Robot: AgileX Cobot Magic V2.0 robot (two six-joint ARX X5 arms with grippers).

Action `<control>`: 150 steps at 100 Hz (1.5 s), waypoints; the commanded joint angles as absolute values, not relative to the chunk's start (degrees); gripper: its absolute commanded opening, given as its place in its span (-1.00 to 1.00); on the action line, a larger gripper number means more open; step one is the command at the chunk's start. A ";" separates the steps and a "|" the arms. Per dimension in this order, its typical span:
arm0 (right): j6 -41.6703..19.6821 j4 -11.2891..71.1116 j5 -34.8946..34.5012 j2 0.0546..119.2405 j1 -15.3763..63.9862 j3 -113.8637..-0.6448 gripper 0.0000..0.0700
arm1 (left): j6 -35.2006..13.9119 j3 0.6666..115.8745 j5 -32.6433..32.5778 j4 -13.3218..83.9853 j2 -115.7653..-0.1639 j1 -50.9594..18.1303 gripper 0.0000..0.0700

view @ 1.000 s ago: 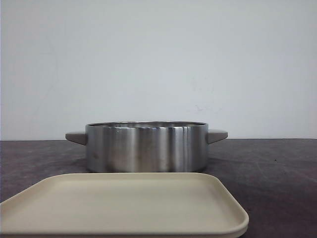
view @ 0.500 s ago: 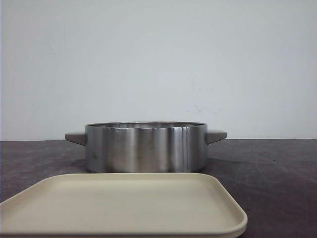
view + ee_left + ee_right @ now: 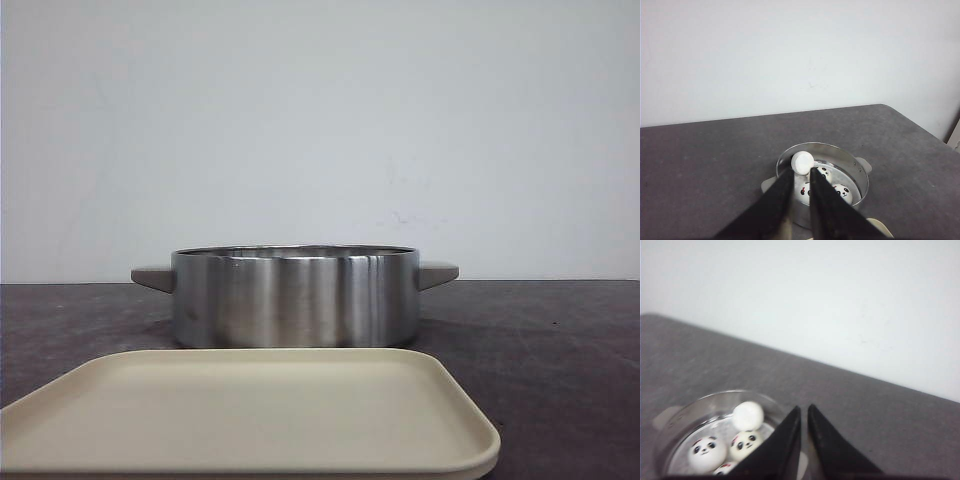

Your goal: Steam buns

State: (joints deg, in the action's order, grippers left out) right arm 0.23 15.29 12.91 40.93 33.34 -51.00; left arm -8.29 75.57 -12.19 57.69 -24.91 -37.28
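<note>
- The step in hand looked like the finish of loading: all 4 panda buns (image 3: 825, 182) lay inside the stainless steel steamer pot (image 3: 295, 297), and the cream tray (image 3: 250, 415) in front of it held nothing. My judgement was that the task was nearly done.
- To do this well, both arms would need to draw back clear of the pot rim without knocking its grey handles (image 3: 438, 273), so that the buns kept their places.
- The left gripper (image 3: 800, 175) stood raised on the near side of the pot, its black fingers (image 3: 782, 192) narrowly parted and holding nothing. The plain white bun (image 3: 803, 162), face turned away, showed just past the fingertips but sat inside the pot, apart from them. 3 panda-faced buns lay near it on the pot floor.
- The right gripper (image 3: 804, 410) also hung empty, fingers almost together with a thin gap. The pot lay off to one side of it, with the plain bun (image 3: 748, 415) and the faced ones (image 3: 706, 452) clear of its fingertips.
- The dark table (image 3: 540, 350) carried the pot and tray.
</note>
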 commanded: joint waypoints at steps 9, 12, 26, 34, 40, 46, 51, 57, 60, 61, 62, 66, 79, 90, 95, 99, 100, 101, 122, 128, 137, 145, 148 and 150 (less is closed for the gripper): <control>0.60 2.09 9.74 31.97 27.38 -35.46 -0.95 | -8.23 76.34 -12.45 57.25 -25.06 -37.69 -0.97; 0.43 0.23 9.04 30.11 25.98 -32.60 -0.95 | -8.21 76.34 -12.45 57.25 -25.06 -37.69 -0.97; -1.37 -3.86 7.09 21.89 19.70 -22.09 -0.95 | -8.21 76.34 -12.45 57.23 -25.06 -37.69 -0.97; -2.00 -3.84 7.07 17.39 16.14 -18.06 -0.95 | -8.21 76.34 -12.45 57.25 -25.06 -37.69 -0.97; -2.33 -3.81 7.07 14.24 13.47 -15.59 -0.95 | -8.21 76.34 -12.45 57.25 -25.06 -37.69 -0.97; -2.33 -3.81 7.05 11.40 11.00 -13.32 -0.95 | -8.21 76.34 -12.45 57.23 -25.06 -37.69 -0.97; -2.35 -3.84 7.03 9.48 9.21 -11.51 -0.95 | -8.21 76.34 -12.45 57.23 -25.06 -37.69 -0.97; -2.42 -3.86 6.87 7.51 7.49 -9.41 -0.95 | -8.21 76.34 -12.45 57.23 -25.06 -37.69 -0.97; -2.59 -3.84 6.70 6.70 6.79 -8.40 -0.95 | -8.21 76.34 -12.45 57.23 -25.06 -37.69 -0.97; -2.66 -3.84 6.59 6.44 6.57 -8.10 -0.95 | -8.21 76.34 -12.45 57.25 -25.06 -37.69 -0.97; -2.68 -3.86 6.44 6.20 6.37 -7.75 -0.95 | -8.21 76.34 -12.45 57.23 -25.06 -37.69 -0.97; -2.79 -3.88 5.52 5.28 5.63 -6.52 -0.95 | -8.21 76.34 -12.45 57.25 -25.06 -37.69 -0.97; -4.67 -3.86 2.68 3.09 4.27 -2.83 -0.95 | -8.21 76.34 -12.45 57.23 -25.06 -37.69 -0.97; -6.17 -3.07 2.35 1.21 4.25 -0.64 -0.95 | -8.21 76.34 -12.45 57.23 -25.06 -37.69 -0.97; -6.13 -1.04 2.37 0.30 4.25 -0.64 -0.95 | -8.21 76.34 -12.45 57.23 -25.06 -37.69 -0.97; -6.11 -0.21 2.52 0.21 4.25 -0.67 -0.95 | -8.21 76.34 -12.45 57.23 -25.06 -37.69 -0.97; -6.11 -0.03 2.63 0.21 4.23 -0.67 -0.95 | -8.23 76.34 -12.45 57.21 -25.06 -37.69 -0.97; -6.13 0.10 2.74 0.21 4.23 -0.67 -0.95 | -8.23 76.34 -12.45 57.21 -25.06 -37.69 -0.97; -6.11 3.29 2.79 0.21 4.25 -0.67 -0.95 | -8.21 76.34 -12.45 57.23 -25.06 -37.69 -0.97; -6.11 4.78 2.31 0.21 4.25 -0.67 -0.95 | -8.21 76.34 -12.45 57.23 -25.06 -37.69 -0.97; -6.11 6.72 0.86 0.21 4.27 -0.67 -0.95 | -8.21 76.34 -12.45 57.23 -25.06 -37.69 -0.97; -6.15 8.25 0.36 0.21 4.36 -0.67 -0.95 | -8.21 76.34 -12.45 57.23 -25.06 -37.69 -0.97; -6.15 8.75 0.34 0.21 4.36 -0.67 -0.95 | -8.21 76.34 -12.45 57.23 -25.06 -37.69 -0.97; -6.20 9.15 0.32 0.21 4.36 -0.67 -0.95 | -8.21 76.34 -12.45 57.23 -25.06 -37.69 -0.97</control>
